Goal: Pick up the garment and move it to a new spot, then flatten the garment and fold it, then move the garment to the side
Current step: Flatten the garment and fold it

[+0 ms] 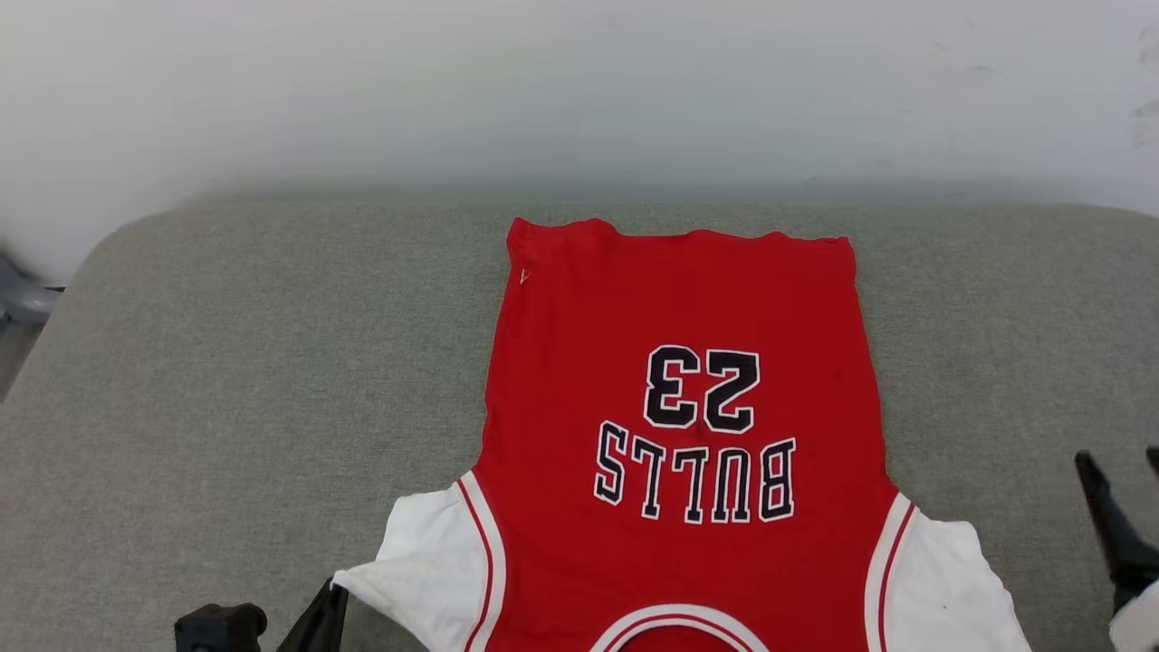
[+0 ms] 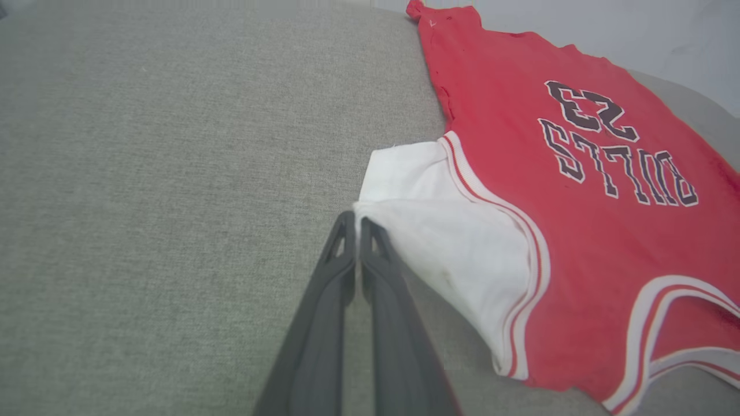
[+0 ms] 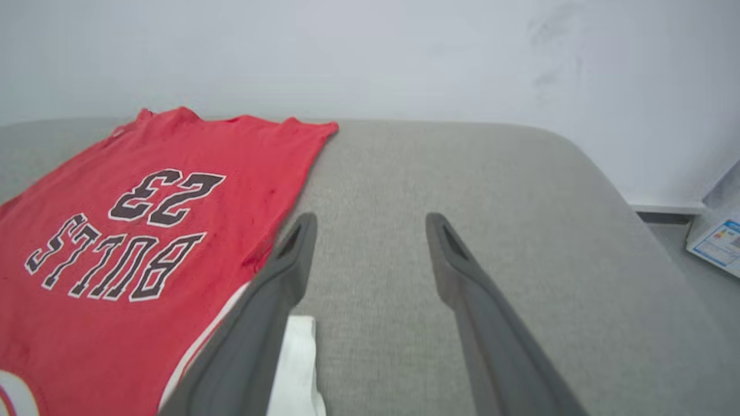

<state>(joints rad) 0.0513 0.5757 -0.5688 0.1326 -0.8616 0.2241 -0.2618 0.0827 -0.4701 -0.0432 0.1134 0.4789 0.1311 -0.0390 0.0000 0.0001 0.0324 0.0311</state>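
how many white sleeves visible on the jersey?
2. Left sleeve at the robot's left, corner pinched by the left end effector; right sleeve at the robot's right, lying free.

With the head view as my clock face, the garment (image 1: 679, 299) lies flat on the counter (image 1: 226, 362), a little right of centre. Its hem points to 12 o'clock, near the wall (image 1: 579, 91), and its collar sits at 6 o'clock by the near edge. The sleeves spread toward 8 and 4 o'clock. My left claw (image 2: 357, 221) is at 7 o'clock, pinched together on the outer tip of the left sleeve (image 1: 426, 552). My right claw (image 1: 1118, 457) is at 4 o'clock, fingers apart, just outside the right sleeve (image 1: 942, 580), over bare counter.
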